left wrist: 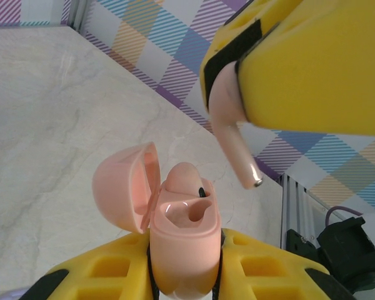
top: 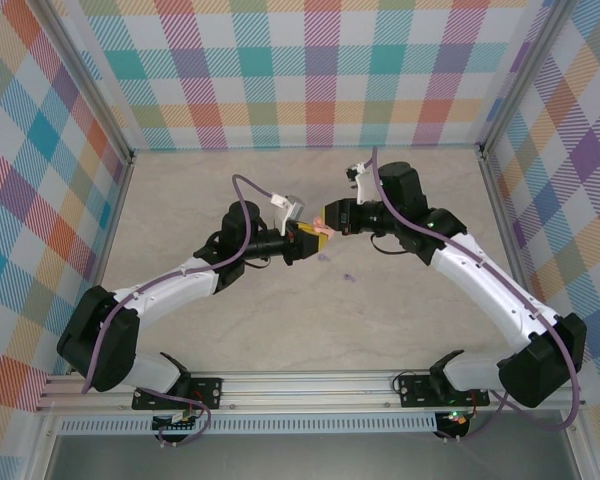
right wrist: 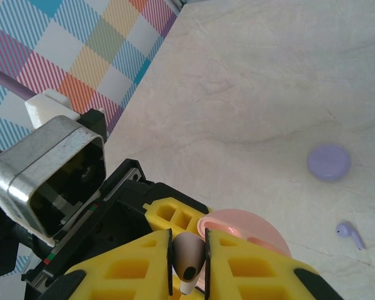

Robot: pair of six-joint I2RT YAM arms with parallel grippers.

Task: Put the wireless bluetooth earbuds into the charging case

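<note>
The pale pink earbud (left wrist: 234, 147) hangs just above the open pink charging case (left wrist: 181, 250), pinched in the right gripper (right wrist: 187, 256). 1 seated earbud (left wrist: 184, 181) fills a socket of the case, which the left gripper (top: 302, 238) clamps. Near the case, a lilac case (right wrist: 329, 162) and a lilac earbud (right wrist: 350, 234) lie on the table (right wrist: 269, 75).

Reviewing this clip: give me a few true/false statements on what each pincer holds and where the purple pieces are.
1. The left pincer grips the pink case with its lid open. True.
2. The right pincer is empty. False: it clamps a pink earbud, stem toward the case.
3. Both slots of the pink case are filled. False: a second pink earbud is seated; the other slot is empty.
4. A purple case lies on the table. True.
5. The purple earbud sits inside the purple case. False: it lies on the table, apart from it.
</note>
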